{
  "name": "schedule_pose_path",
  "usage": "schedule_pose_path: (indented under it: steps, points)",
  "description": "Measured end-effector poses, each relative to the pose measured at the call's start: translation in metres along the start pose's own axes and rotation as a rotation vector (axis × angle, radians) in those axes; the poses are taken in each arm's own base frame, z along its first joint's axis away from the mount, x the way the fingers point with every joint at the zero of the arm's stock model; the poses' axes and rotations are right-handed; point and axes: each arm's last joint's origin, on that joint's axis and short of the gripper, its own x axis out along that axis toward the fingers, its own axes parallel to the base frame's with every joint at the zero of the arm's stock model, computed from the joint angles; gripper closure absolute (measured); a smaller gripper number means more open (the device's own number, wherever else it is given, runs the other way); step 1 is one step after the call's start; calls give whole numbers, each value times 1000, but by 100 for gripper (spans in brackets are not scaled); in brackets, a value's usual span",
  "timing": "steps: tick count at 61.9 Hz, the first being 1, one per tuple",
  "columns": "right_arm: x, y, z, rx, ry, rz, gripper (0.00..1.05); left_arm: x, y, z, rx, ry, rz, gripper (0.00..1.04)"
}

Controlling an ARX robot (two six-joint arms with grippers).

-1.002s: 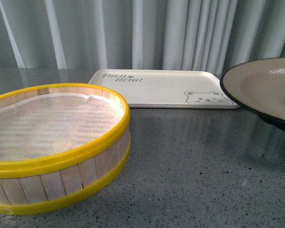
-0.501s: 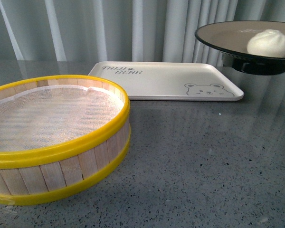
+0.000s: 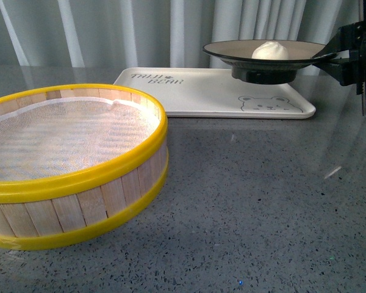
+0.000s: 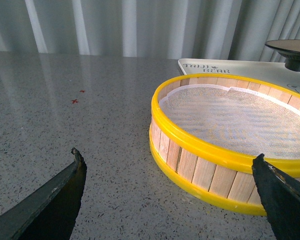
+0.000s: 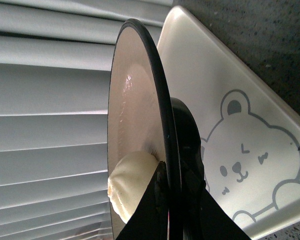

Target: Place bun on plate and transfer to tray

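The white bun [image 3: 269, 50] lies on the black-rimmed beige plate [image 3: 232, 50]. My right gripper [image 3: 330, 57] is shut on the plate's right rim and holds it level above the right end of the cream tray [image 3: 195, 97], over the bear drawing. In the right wrist view the plate [image 5: 135, 90] is clamped edge-on at my right gripper [image 5: 171, 176], with the bun [image 5: 129, 185] beside the fingers and the tray [image 5: 250, 135] behind. My left gripper [image 4: 170, 167] is open and empty, low over the table by the steamer basket [image 4: 215, 155].
A yellow-rimmed wooden steamer basket [image 3: 79, 183] with white mesh stands at front left, close to the tray's near edge. A grey speckled tabletop [image 3: 262, 207] runs in front. Pale curtains [image 3: 140, 30] hang behind.
The plate with the bun has moved from the right edge leftward and farther back, and now hangs over the tray's right end. My right gripper has come into the front view.
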Motion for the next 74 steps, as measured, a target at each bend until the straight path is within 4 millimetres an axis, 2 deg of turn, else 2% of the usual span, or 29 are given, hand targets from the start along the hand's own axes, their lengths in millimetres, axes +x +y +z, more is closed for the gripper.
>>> schedule_pose_path:
  steps: [18, 43, 51, 59, 63, 74]
  points:
    - [24, -14, -14, 0, 32, -54, 102, 0, 0, 0, 0, 0, 0, 7]
    - [30, -16, -6, 12, 18, -76, 101, 0, 0, 0, 0, 0, 0, 7]
    - [29, -18, -2, 17, 5, -80, 73, 0, 0, 0, 0, 0, 0, 7]
    - [28, -19, 1, 25, -3, -84, 52, 0, 0, 0, 0, 0, 0, 7]
    - [26, -18, 0, 30, -4, -84, 36, 0, 0, 0, 0, 0, 0, 7]
    - [13, -15, -4, 42, -2, -72, 8, 0, 0, 0, 0, 0, 0, 7]
